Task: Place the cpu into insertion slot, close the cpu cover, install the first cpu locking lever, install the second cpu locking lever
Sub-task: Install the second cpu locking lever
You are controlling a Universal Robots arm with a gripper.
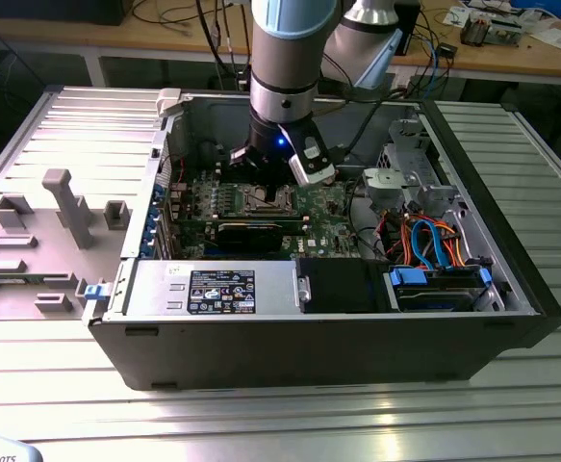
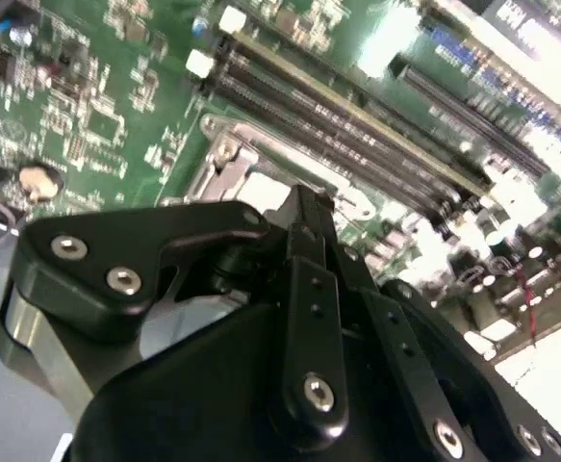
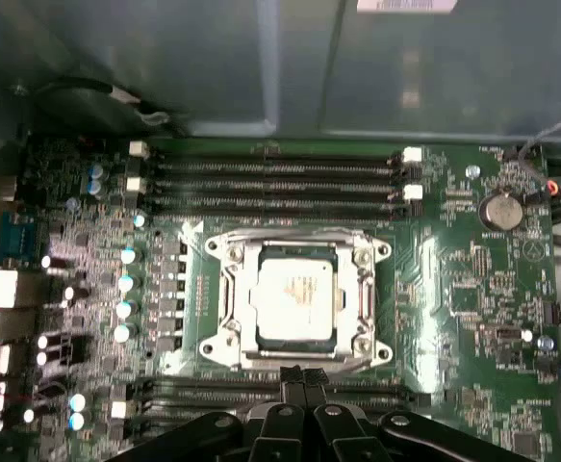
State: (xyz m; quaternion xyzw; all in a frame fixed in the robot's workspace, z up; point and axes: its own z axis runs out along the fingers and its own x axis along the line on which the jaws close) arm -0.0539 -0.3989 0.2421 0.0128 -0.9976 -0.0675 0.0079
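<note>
The cpu (image 3: pixel 297 303), a dull silver square chip, lies flat in the insertion slot (image 3: pixel 224 339) at the middle of the green motherboard (image 3: pixel 472 289). The cpu cover (image 3: pixel 361 289), a silvery frame with a square window, lies down around the chip. Whether the thin levers along the socket's sides are latched cannot be made out. My gripper (image 3: pixel 299 377) is shut with nothing between its black fingers, and it hangs just off one edge of the socket. In the second wrist view the gripper (image 2: pixel 304 207) points at the socket's metal frame (image 2: pixel 224 164). In the exterior view the gripper (image 1: pixel 261 166) hovers over the insertion slot (image 1: pixel 267 200).
Long black memory slots (image 3: pixel 275 178) run beside the socket, and a coin battery (image 3: pixel 498 210) sits farther off. In the open computer case a black card (image 1: pixel 251 231), a power supply (image 1: pixel 213 289) and a drive bay with orange and blue cables (image 1: pixel 434 241) surround the board. A grey fixture (image 1: pixel 59 207) stands at the exterior view's left.
</note>
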